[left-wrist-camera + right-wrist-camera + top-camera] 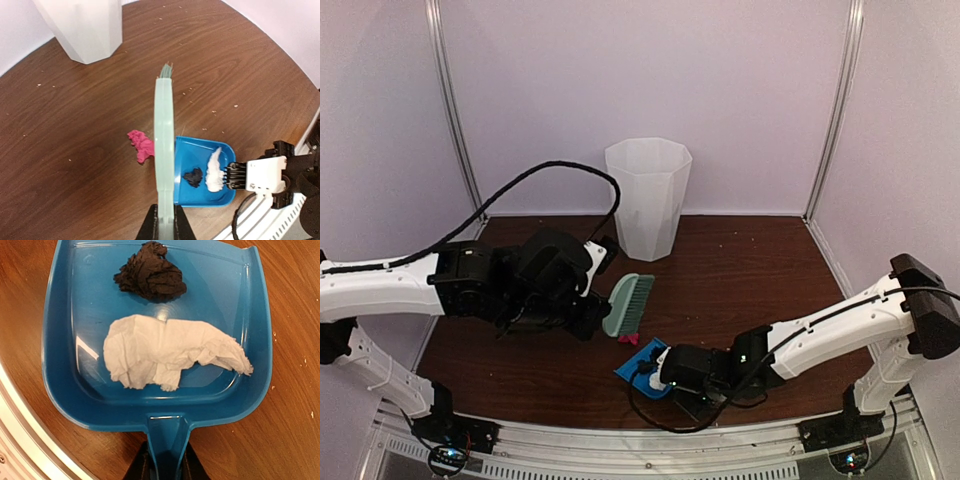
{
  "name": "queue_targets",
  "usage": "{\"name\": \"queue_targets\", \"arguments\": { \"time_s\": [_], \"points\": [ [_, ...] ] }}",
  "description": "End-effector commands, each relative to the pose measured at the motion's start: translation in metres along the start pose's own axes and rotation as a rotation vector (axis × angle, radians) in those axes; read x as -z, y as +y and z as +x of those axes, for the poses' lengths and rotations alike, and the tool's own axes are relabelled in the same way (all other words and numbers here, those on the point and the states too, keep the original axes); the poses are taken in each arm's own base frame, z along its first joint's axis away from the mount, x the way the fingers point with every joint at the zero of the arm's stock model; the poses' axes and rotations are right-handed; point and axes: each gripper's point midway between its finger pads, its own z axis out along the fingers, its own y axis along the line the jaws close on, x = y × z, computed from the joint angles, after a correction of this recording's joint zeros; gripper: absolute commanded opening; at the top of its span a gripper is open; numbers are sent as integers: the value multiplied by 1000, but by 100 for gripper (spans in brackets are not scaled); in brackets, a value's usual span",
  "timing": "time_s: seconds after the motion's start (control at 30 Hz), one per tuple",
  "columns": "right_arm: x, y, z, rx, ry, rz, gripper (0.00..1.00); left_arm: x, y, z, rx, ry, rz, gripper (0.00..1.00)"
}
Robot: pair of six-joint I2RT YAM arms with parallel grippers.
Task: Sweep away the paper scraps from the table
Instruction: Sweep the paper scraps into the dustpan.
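The left gripper (164,222) clamps the mint-green brush (164,145), the right gripper (162,467) pinches the blue dustpan (57,340) by its handle near the table (75,130) front rail (25,445), with a black wad (150,272) and white scrap (165,352) inside, a pink scrap (141,145) just off its open lip, and bare wood beyond.

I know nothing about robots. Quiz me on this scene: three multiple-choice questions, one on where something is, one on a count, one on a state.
1. Where is the pink scrap? A in the blue dustpan; B in the bin; C on the table beside the brush.
2. How many scraps lie in the blue dustpan? A one; B two; C four.
3. The right gripper is: A shut on the dustpan's handle; B open above it; C holding the brush.
Answers: C, it lies on bare wood outside the pan; B, a black wad and a white piece; A, its fingers clamp the handle.
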Motion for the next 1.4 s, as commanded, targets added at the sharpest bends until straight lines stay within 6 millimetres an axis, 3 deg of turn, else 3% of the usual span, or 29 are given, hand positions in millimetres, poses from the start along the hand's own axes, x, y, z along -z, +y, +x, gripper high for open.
{"name": "queue_targets", "arguments": {
  "time_s": [0.0, 0.2, 0.47, 0.8, 0.93, 1.37],
  "points": [
    [1, -11, 5, 0, 49, 64, 0, 0, 40, -8, 8, -78, -226, 0],
    [-5, -15, 10, 34, 138, 108, 0, -24, 64, -9, 2, -60, -256, 0],
    [-13, -26, -5, 39, 178, 123, 0, -73, 94, -6, -33, 18, -242, 0],
    [-29, -39, -18, 47, 192, 121, 0, -130, 75, 23, -91, 185, -131, 0],
    [-32, -40, -18, 41, 180, 106, 0, -128, 57, 29, -80, 186, -22, 0],
    [-27, -41, -19, -4, 78, 70, 0, -81, 1, 14, -104, 91, 150, 0]
  ]
}}
